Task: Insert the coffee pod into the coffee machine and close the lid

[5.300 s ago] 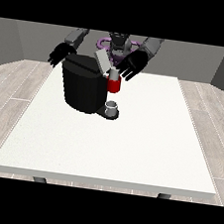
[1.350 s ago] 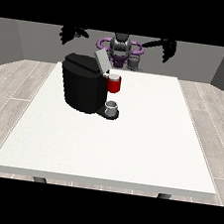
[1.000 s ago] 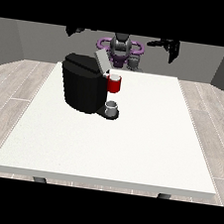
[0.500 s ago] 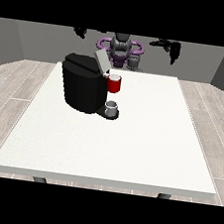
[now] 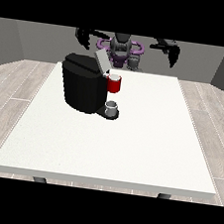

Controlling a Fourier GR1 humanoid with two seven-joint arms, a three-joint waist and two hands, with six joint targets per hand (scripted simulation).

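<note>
Grey walls back a white counter [image 5: 129,151] carrying a black coffee machine [image 5: 82,87] at ten o'clock, lid [image 5: 101,60] tilted up, a red thing at the machine [image 5: 114,84]. A grey thing [image 5: 112,106] sits beneath it; whether that is the pod is unclear. Both hands hang raised behind: the hand at the view's left [image 5: 84,35] and the hand at the view's right [image 5: 171,53], whose fingers' set I cannot tell. Lid-closing seems next, calling for a reach down.

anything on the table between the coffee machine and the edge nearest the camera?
Front view: nothing. The table is bare from the coffee machine and the grey thing at its base to the near edge.
</note>
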